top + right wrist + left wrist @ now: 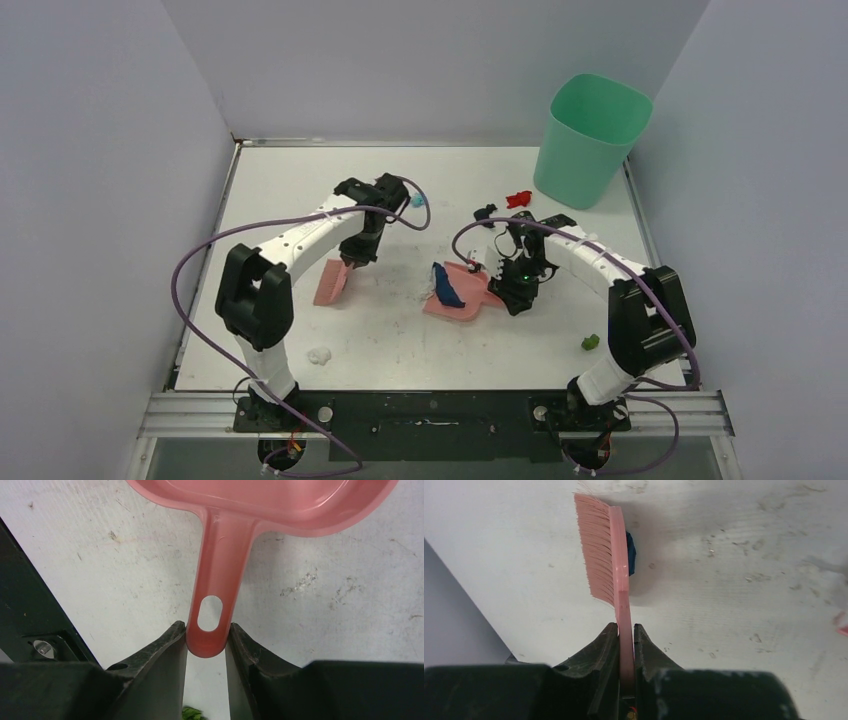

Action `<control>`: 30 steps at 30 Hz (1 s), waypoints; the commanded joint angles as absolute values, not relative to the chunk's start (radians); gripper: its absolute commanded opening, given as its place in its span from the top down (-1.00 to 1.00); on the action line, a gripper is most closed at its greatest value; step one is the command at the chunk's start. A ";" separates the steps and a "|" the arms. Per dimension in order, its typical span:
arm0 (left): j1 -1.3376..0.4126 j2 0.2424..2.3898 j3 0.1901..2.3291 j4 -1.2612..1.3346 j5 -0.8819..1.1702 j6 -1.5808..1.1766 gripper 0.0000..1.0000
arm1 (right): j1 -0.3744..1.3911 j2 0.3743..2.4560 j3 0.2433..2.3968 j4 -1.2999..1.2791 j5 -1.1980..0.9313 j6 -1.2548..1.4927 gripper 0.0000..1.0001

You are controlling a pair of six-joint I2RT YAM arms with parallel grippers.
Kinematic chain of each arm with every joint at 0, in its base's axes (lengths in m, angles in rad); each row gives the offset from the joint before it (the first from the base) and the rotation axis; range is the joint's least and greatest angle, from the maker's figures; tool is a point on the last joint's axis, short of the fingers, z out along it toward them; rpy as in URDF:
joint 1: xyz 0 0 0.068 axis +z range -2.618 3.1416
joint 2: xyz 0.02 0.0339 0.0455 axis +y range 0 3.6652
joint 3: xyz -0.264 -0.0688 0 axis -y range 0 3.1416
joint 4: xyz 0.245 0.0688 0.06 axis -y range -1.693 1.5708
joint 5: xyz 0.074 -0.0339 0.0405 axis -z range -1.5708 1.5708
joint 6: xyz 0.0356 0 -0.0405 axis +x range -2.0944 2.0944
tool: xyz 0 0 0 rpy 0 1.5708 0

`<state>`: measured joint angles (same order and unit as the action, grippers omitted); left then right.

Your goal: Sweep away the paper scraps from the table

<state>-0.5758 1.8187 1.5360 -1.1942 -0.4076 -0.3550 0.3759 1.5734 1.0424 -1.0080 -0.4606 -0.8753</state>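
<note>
The left claw (625, 630) is clamped on a pink bristle brush (606, 555); the right claw (209, 640) is clamped on a pink plastic dustpan (260, 500); crumpled paper scraps (519, 199) lie scattered over the white scuffed surface (400, 345), some near a mint-green plastic bin (590, 140)

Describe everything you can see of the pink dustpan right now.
The dustpan is glossy pink plastic: a shallow rimmed pan and a tapering handle with an oval hanging hole. The right end effector is shut on the handle's end. It is at the table's middle, mouth toward the brush, a dark blue scrap on it.
</note>
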 commanded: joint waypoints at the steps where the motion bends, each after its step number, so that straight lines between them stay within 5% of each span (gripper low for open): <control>1: -0.657 1.836 1.587 -1.090 -0.169 -0.392 1.00 | 0.411 1.584 1.074 -0.976 -0.499 -0.846 0.64; 18: -0.744 1.752 1.771 -1.107 0.108 -0.387 1.00 | 0.524 1.556 1.040 -0.897 -0.532 -0.731 0.63; 30: -0.744 1.627 1.860 -1.290 -0.102 -0.376 1.00 | 0.521 1.438 0.958 -0.811 -0.516 -0.721 0.64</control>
<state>-0.7429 1.7264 1.7691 -1.2266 -0.0074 -0.3813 0.5198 1.5219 0.9787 -0.8692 -0.5049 -0.7338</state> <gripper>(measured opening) 0.098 0.305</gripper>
